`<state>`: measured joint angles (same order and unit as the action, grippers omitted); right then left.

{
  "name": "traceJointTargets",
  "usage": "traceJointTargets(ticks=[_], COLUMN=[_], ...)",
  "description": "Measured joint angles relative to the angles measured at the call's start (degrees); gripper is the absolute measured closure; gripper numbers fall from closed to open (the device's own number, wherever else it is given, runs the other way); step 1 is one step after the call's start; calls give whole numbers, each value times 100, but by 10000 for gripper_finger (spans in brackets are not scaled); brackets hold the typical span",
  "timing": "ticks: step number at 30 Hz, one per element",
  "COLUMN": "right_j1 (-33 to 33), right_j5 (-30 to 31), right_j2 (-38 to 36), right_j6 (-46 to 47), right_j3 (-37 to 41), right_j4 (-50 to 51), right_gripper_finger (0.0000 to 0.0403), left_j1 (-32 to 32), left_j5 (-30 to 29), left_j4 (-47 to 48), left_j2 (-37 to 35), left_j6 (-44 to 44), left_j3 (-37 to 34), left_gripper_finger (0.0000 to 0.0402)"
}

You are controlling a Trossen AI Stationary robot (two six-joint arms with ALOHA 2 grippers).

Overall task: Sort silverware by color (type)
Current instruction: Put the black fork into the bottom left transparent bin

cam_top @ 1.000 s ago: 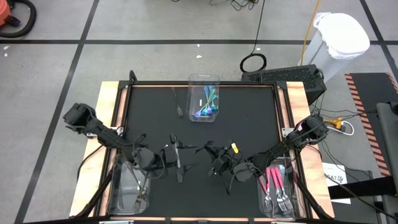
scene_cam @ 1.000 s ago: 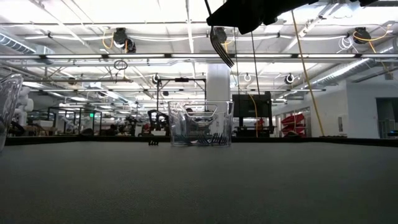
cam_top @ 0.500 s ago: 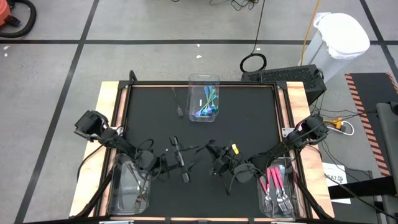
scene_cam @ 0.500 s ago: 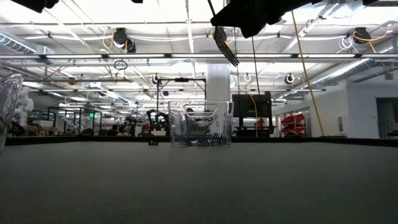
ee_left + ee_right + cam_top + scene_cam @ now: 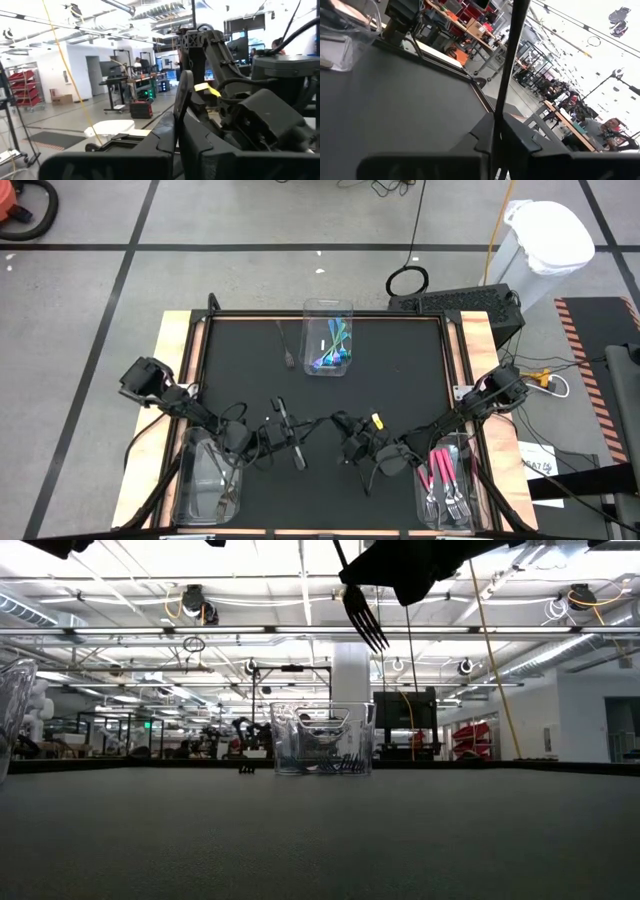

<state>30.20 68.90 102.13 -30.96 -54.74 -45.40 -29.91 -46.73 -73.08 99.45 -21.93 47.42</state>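
Observation:
A dark fork [image 5: 365,620] hangs above the table's near middle, its tines pointing down. Both grippers are shut on it. My left gripper [image 5: 297,438] comes from the left and my right gripper [image 5: 343,430] from the right, and they face each other. The left wrist view shows the fork's flat handle [image 5: 184,85] rising past the shut fingers, with the right arm just behind it. In the right wrist view the thin shaft [image 5: 512,45] runs on past that gripper's fingers. Another dark utensil [image 5: 285,345] lies flat on the mat at the far middle. My left gripper pinches the fork's flat handle [image 5: 179,107] between its two fingers, a little below the handle's rounded free end, which sticks out beyond them. The fingers come level from the table's left. The fork is clear of the table. My right gripper pinches the fork's thin shaft [image 5: 501,97] between its two fingers. It comes from the table's right. The long part of the shaft reaches on beyond the fingertips. The fork is lifted clear, its head [image 5: 368,628] hanging below.
A clear bin [image 5: 328,308] at the far middle holds teal-handled silverware. Another clear bin [image 5: 185,480] at the near left holds dark pieces. A third [image 5: 470,490] at the near right holds pink-handled forks. The black mat between the bins is bare but for the dark utensil at the far middle.
My left gripper has gone a little toward the table's right, up to the fork in my right gripper, and has shut on its handle. The fork's head has sunk and tipped slightly in the low view. My right gripper has kept its place.

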Motion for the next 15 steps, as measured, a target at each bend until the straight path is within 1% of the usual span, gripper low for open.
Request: traceJointTargets(ticks=[4,9,13,15], right_j1=[23,85,112,141], right_j5=[-19,5,79,83], right_j2=[0,-56,-196,-296], right_j6=[-63,-73,108,163], right_j3=[0,-2,-2,-2], right_j4=[63,-44,-23,23], right_gripper_finger=[348,276,220,199], left_j1=[-30,-166,-344,-463], left_j5=[-163,-166,-472,-688], left_j4=[48,160,594,998], left_j2=[-57,-270,-680,-925], left_j6=[15,-100,-86,-89], left_j3=[0,0,0,0], left_gripper_finger=[392,392,392,393])
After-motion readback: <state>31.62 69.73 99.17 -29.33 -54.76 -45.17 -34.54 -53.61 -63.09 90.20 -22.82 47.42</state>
